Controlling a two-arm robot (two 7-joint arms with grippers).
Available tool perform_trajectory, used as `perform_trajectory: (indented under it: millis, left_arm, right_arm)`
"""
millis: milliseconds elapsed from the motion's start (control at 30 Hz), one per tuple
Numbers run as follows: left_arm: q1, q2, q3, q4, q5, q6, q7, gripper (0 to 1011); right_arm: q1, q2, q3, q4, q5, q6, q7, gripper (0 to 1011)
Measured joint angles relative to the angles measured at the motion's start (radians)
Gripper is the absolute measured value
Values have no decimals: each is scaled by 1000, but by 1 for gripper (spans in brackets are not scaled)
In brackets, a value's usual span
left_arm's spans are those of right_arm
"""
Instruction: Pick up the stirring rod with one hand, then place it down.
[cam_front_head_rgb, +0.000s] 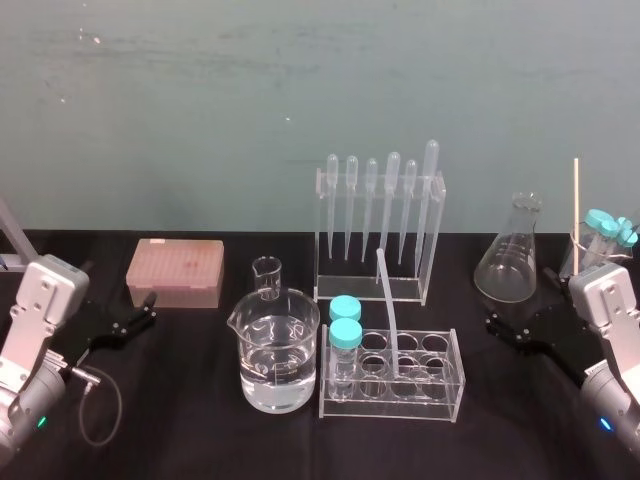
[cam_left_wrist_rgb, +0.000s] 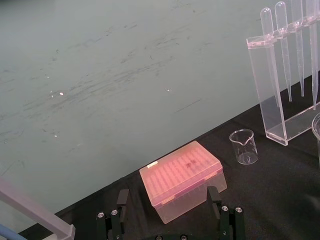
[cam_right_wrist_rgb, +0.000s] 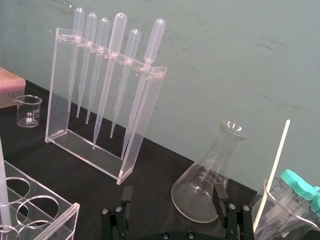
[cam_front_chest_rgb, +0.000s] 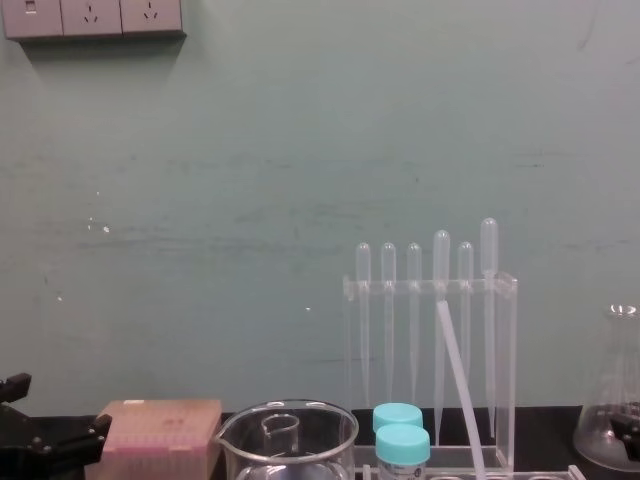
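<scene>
The left gripper (cam_left_wrist_rgb: 168, 196) is spread wide and holds nothing. Its two flat black fingers (cam_left_wrist_rgb: 122, 198) stand either side of a pale pink, ridged plastic tip box (cam_left_wrist_rgb: 182, 177) that lies just ahead of them, without touching it. The right gripper (cam_right_wrist_rgb: 173, 192) is also wide open and empty. It sits low at the right of the table, with a clear glass conical flask (cam_right_wrist_rgb: 212, 175) close in front of it.

The long, thin, translucent whitish stirring rod (cam_front_head_rgb: 387, 315) is well apart from both grippers. It stands tilted in a clear acrylic test-tube rack (cam_front_head_rgb: 392, 398) at the middle of the table. Its foot seems to rest in one of the middle wells, though which one is hard to tell. Two teal-capped tubes (cam_front_head_rgb: 345, 322) stand at the left end of the same rack.

Behind that rack is a clear acrylic stand of bulb-topped plastic pipettes (cam_front_head_rgb: 380, 235). To its left are a large glass beaker of clear liquid (cam_front_head_rgb: 278, 352) and a small empty glass beaker (cam_left_wrist_rgb: 243, 146). At the far right a thin cream stick (cam_front_head_rgb: 576, 200) leans in a glass beaker of teal-capped tubes (cam_front_head_rgb: 603, 238).

The table (cam_front_head_rgb: 180, 410) is covered in black. Behind it is a scuffed pale teal wall (cam_front_head_rgb: 300, 80) with white sockets (cam_front_chest_rgb: 95, 18) high up.
</scene>
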Motion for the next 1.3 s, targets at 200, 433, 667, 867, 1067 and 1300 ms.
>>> perform_trajectory:
  millis: [200, 433, 667, 867, 1067, 1300]
  left_arm:
    - [0, 0, 0, 0, 0, 0, 0, 1000]
    - [0, 0, 0, 0, 0, 0, 0, 1000]
    - [0, 0, 0, 0, 0, 0, 0, 1000]
    - [0, 0, 0, 0, 0, 0, 0, 1000]
    - [0, 0, 0, 0, 0, 0, 0, 1000]
    - [0, 0, 0, 0, 0, 0, 0, 1000]
  right_arm:
    - [-4, 3, 18, -4, 23, 6, 37, 1004]
    - [-28, 17, 104, -72, 264, 70, 254, 1004]
    - [1, 53, 107, -121, 401, 142, 539, 1004]
    - [67, 49, 49, -108, 361, 133, 647, 1004]
    - [148, 10, -5, -44, 304, 120, 687, 1004]
    - [225, -54, -45, 48, 250, 113, 685, 1004]
